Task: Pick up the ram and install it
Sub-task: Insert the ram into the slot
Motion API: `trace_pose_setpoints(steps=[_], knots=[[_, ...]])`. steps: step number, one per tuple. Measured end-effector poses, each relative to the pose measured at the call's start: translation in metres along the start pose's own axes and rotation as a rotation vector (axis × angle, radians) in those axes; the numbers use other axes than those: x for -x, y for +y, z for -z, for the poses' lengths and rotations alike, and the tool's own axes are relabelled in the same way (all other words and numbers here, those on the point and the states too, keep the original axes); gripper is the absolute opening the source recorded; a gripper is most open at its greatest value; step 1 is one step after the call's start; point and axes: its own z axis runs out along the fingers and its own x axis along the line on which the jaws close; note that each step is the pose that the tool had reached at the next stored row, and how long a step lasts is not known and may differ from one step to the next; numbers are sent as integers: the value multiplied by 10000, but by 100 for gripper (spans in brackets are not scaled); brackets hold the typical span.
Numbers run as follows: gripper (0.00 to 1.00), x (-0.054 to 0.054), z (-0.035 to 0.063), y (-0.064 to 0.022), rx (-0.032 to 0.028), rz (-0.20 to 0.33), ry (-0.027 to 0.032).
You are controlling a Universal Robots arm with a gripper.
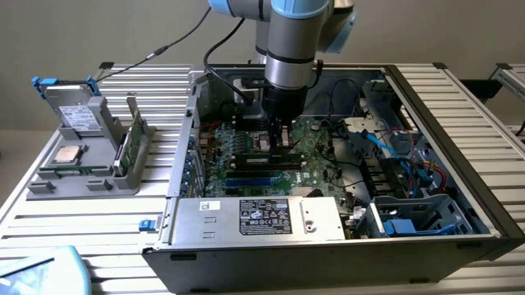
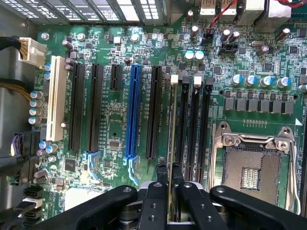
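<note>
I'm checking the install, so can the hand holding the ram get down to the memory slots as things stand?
Probably yes: the hand, shut on the ram, hangs over the memory slots, and no cable or card seems to cross them.

Open computer case, green motherboard, empty processor socket, blue slot, grey holder, possibly a drive

Ram thin dark stick, edge-on, upright, gripped in claw, over black memory slots.
</note>
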Motion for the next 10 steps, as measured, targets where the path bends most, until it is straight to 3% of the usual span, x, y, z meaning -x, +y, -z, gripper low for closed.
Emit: trace_pose_setpoints(steps=[6, 10], knots=[[14, 0, -1, 0, 2, 40, 59], [14, 0, -3, 0, -3, 75, 68]])
